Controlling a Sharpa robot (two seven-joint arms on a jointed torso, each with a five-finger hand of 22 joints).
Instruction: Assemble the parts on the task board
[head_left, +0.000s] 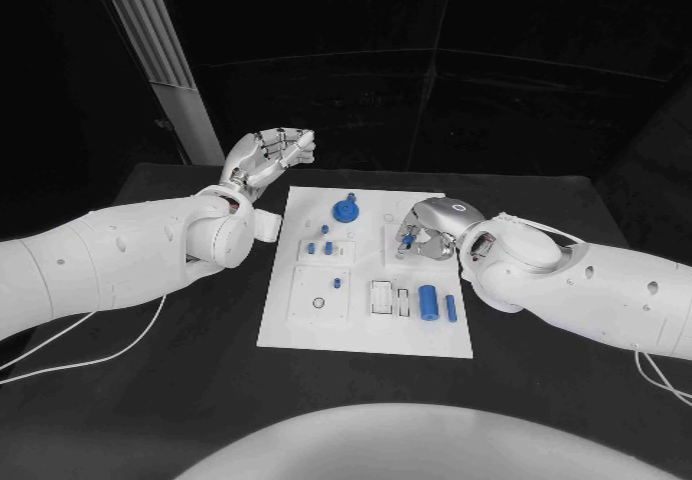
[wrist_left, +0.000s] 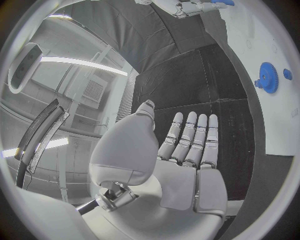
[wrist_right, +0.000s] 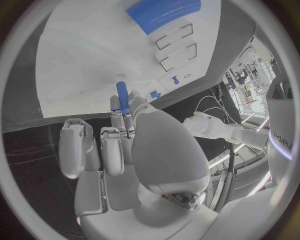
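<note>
Right hand (head_left: 430, 228) over task board (head_left: 296, 330) right half, pinching blue peg (wrist_right: 122, 97); peg long axis runs past fingertips toward board. Left hand (head_left: 267, 156) empty, fingers spread, off board's far-left corner.

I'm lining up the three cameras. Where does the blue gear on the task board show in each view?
Head view: blue gear near the task board's far edge, between the hands.
Left wrist view: gear at the circle's rim, beyond the left hand.
Right wrist view: not seen.
Shared landmark: the white board.

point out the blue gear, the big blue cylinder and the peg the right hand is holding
blue gear (head_left: 346, 210), head view, its toothed disc.
big blue cylinder (head_left: 427, 301), head view, mid-length.
blue peg (wrist_right: 123, 97), right wrist view, its shaft above the fingers.
</note>
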